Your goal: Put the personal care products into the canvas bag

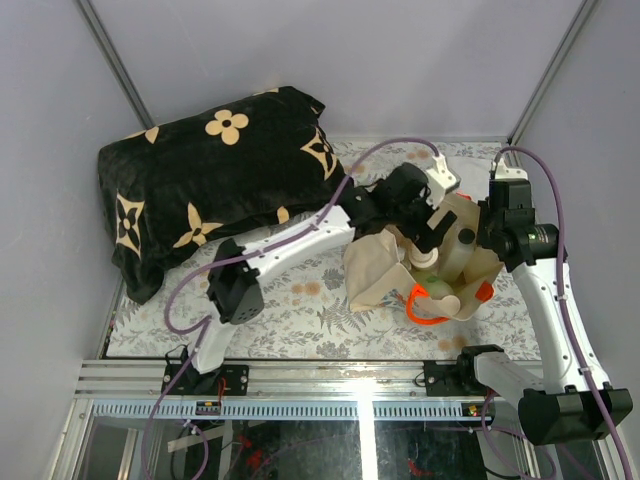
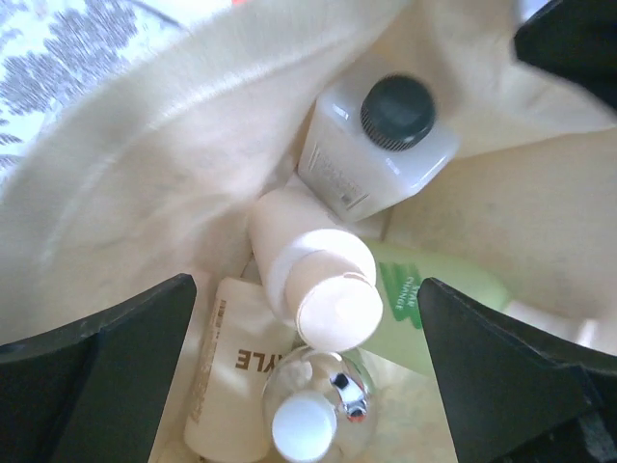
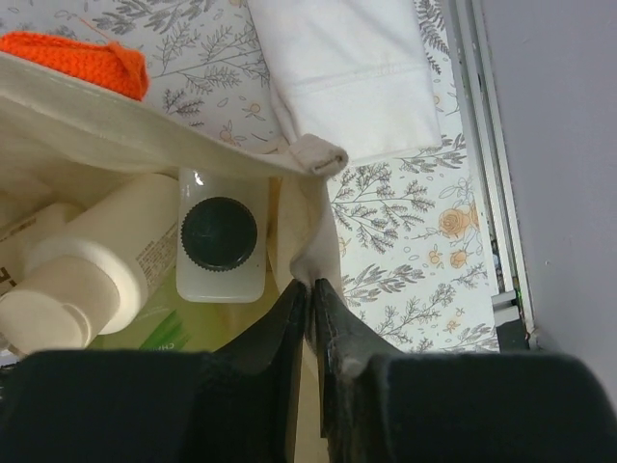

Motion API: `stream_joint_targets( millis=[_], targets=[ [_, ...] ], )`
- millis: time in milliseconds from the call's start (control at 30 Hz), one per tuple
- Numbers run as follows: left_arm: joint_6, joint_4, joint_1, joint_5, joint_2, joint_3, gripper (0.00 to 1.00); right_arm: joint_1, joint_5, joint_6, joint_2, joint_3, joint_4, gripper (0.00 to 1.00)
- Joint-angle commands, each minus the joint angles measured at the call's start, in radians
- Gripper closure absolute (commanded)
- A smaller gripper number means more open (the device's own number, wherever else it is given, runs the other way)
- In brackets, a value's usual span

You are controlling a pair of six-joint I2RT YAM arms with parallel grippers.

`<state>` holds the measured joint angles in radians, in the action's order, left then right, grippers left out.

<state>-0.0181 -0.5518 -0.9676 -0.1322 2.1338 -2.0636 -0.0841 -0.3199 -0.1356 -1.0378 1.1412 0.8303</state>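
Observation:
The canvas bag lies open on the floral mat, its orange handle at the near side. My left gripper hangs open over the bag's mouth with nothing between its fingers. Inside the bag lie the personal care products: a white rectangular bottle with a dark cap, a cream bottle, a pale green one, a flat cream one and a clear round one. My right gripper pinches the bag's right rim, with fabric between its jaws.
A black blanket with cream flowers fills the back left of the mat. A white folded cloth lies just beyond the bag. Grey walls close in the sides and back, and the metal rail runs along the near edge.

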Motion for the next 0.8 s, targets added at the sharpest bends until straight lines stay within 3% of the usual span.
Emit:
stream_joint_targets(
  millis=[0, 333, 600, 767],
  targets=[
    [-0.074, 0.096, 0.048, -0.003, -0.142, -0.034, 0.00, 0.002, 0.009, 0.014, 0.018, 0.058, 0.017, 0.86],
    [-0.153, 0.104, 0.146, 0.102, -0.398, 0.022, 0.00, 0.001, 0.008, 0.028, 0.017, 0.179, 0.026, 0.82],
    [-0.172, 0.020, 0.182, 0.393, -0.661, 0.237, 0.00, 0.002, 0.015, 0.020, 0.022, 0.293, -0.040, 0.75],
    [-0.244, -0.077, 0.194, 0.474, -0.709, 0.316, 0.00, 0.002, 0.040, -0.020, 0.050, 0.312, -0.112, 0.67]
  ],
)
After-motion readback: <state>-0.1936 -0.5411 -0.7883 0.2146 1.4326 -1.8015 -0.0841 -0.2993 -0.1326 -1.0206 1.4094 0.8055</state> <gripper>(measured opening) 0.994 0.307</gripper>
